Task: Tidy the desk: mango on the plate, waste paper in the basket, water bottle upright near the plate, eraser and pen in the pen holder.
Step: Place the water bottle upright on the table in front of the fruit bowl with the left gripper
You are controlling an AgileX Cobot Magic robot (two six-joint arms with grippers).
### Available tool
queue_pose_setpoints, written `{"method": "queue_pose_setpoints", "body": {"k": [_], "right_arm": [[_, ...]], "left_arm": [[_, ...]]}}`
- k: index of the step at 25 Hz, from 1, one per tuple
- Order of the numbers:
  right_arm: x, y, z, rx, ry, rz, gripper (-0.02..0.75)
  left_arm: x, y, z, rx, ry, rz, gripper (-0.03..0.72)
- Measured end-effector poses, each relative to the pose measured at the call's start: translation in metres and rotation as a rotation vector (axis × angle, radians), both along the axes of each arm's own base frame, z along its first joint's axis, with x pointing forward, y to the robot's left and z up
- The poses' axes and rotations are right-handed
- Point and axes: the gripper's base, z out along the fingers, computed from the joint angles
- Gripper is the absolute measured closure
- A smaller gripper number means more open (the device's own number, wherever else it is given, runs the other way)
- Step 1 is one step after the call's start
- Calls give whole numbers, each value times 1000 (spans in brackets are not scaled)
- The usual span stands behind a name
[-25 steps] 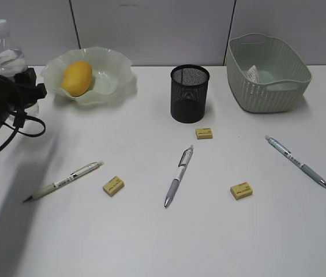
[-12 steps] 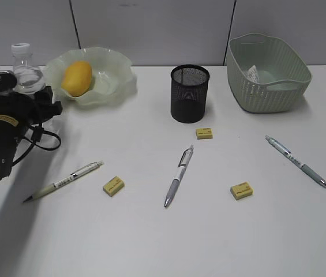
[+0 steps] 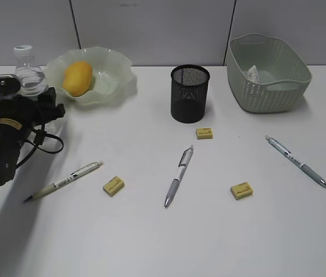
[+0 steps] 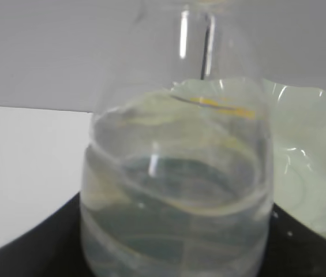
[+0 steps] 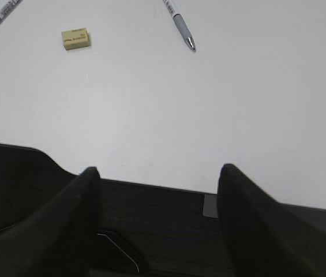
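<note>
Nearest the exterior camera, on the white desk [image 3: 220, 236]: a yellow eraser [image 3: 113, 186] left of centre, a second eraser [image 3: 240, 190] to the right, and a grey pen [image 3: 178, 175] lying between them. A white pen [image 3: 64, 180] lies at a slant further left; a blue-grey pen [image 3: 296, 161] lies at the right, apart from the rest. A third eraser [image 3: 204, 133] sits just in front of the pen holder [image 3: 189, 93], not touching it; the black mesh cup stands upright, and whether anything is inside it cannot be told. Right gripper [image 5: 158, 190]: wrist view shows both dark fingers spread, bare desk between them, grasping nothing. Left gripper [image 3: 41, 109] is at the far left, around the lower body of the water bottle [image 3: 27, 72]; jaws are not visible in either view, so whether it clamps the bottle or has let go cannot be told. Bottle is upright, white cap up, just left of the plate [image 3: 119, 81]; the left wrist view is filled by its clear body with water inside, plate rim behind. Mango [image 3: 77, 78] rests in the plate, left of its middle. Far right, the basket [image 3: 266, 92] holds the waste paper [image 3: 254, 73], seen over its rim against the back wall.
</note>
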Motion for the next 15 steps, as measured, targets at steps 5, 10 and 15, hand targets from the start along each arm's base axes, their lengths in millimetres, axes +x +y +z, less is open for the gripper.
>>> {"method": "queue_pose_setpoints", "body": {"k": [5,10,15], "right_arm": [[0,0,0,0,0,0,243],[0,0,0,0,0,0,243],[0,0,0,0,0,0,243]], "left_arm": [[-3,0,-2,4,11,-4,71],[-17,3,-3,12,51,-5,59],[-34,8,4,18,73,-6,57]]}}
